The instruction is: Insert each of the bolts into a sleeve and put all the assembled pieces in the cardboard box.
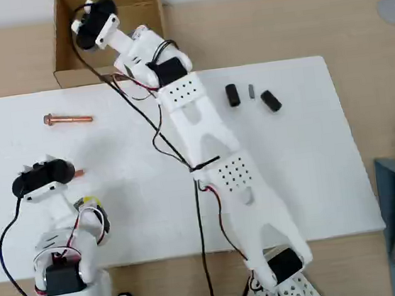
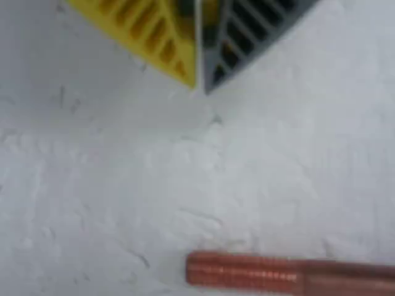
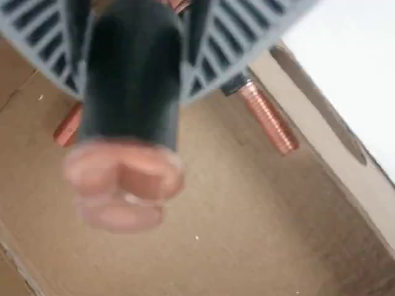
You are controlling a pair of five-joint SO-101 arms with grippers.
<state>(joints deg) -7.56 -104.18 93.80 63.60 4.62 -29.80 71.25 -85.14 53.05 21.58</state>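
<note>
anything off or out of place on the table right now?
Nothing spilled or damaged. One oddity: a small grey piece lies on the white mat between the two black sleeves. It is lighter and thinner than them, and too small to identify.

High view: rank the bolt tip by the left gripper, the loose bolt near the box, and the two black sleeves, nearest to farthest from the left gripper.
1. Bolt tip, right beside the left gripper.
2. Loose bolt, farther up the white mat.
3. Black sleeve, far across the mat.
4. Second black sleeve, just past the first.
</note>
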